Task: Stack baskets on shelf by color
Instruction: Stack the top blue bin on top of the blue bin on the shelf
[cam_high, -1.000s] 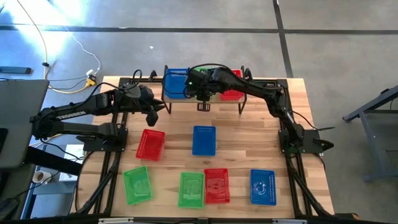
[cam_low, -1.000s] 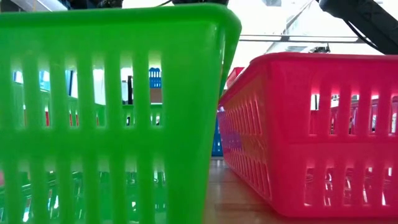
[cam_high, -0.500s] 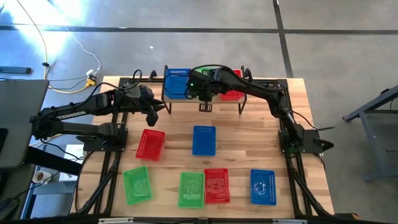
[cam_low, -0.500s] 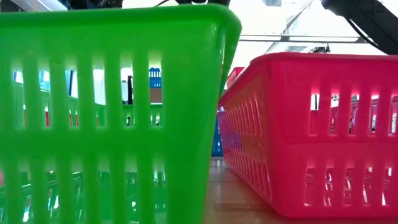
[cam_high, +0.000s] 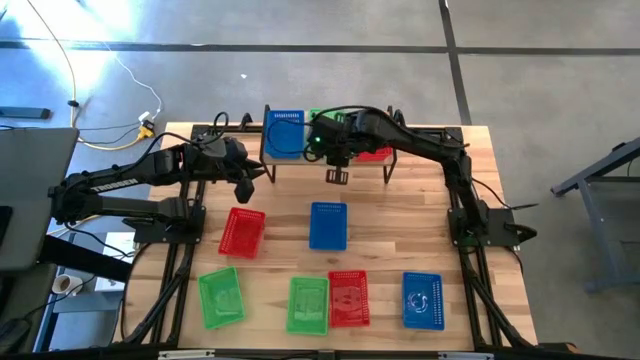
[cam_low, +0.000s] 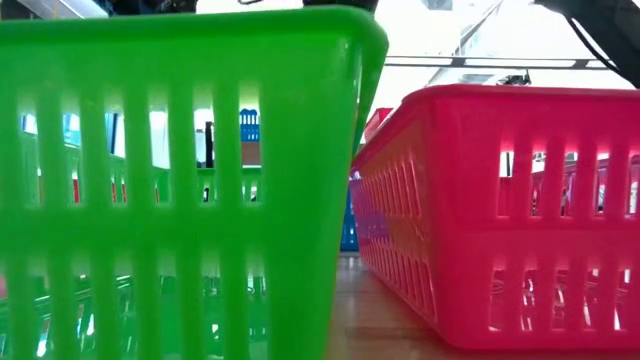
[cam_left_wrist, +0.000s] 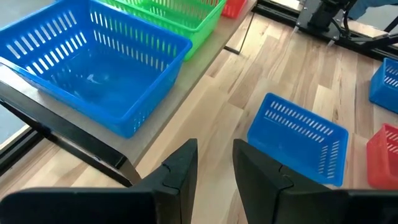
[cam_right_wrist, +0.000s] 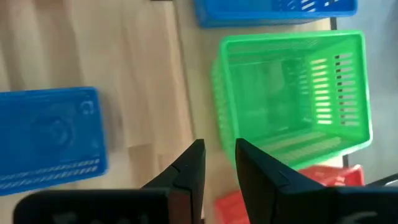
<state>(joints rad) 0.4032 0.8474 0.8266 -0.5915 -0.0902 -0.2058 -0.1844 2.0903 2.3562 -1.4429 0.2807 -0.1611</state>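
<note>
On the shelf (cam_high: 325, 158) a blue basket (cam_high: 284, 134), a green basket (cam_right_wrist: 292, 93) and a red one (cam_high: 375, 153) sit side by side. The right hand (cam_high: 336, 176) hangs just off the shelf's front edge, fingers slightly apart, empty. The left hand (cam_high: 243, 189) waits by the shelf's left end — fingers narrowly parted, empty. Six baskets lie spread over the surface (cam_high: 390, 230), with bare wood between them.
</note>
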